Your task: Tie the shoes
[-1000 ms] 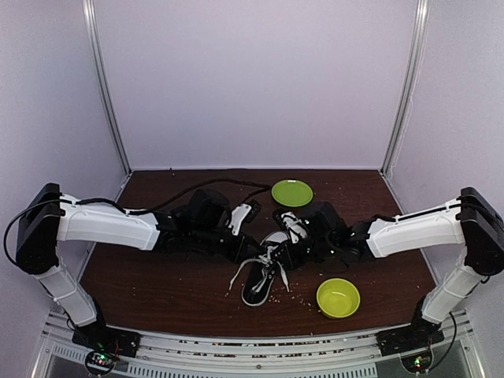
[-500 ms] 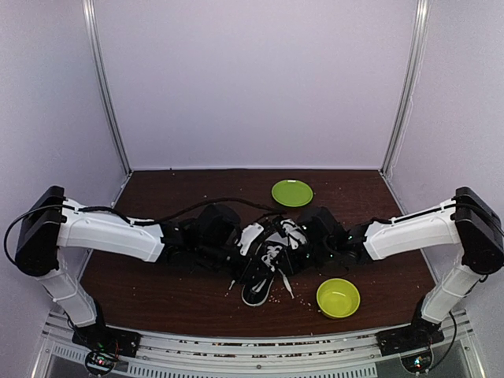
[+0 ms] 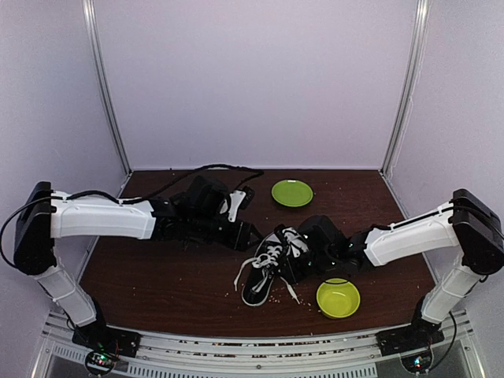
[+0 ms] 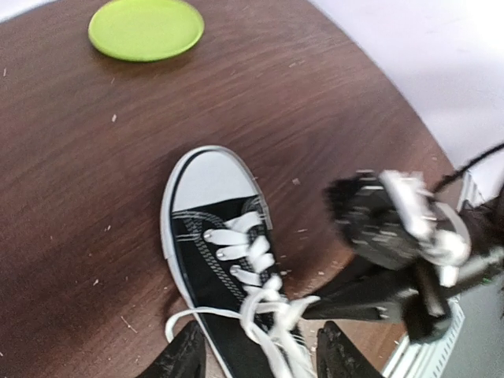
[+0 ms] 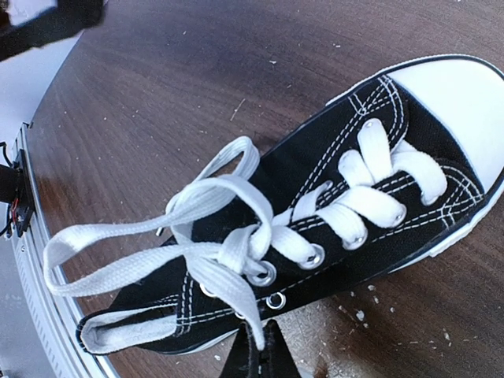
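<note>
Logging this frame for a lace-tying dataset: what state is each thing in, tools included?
sneaker: upright on its sole, laced through the eyelets.
laces: crossed in a loose knot, one loop lying off the side, no finished bow.
left tool: open, nothing gripped.
right tool: shut on a lace end.
plate: flat, empty.
bowl: upright, looks empty.
</note>
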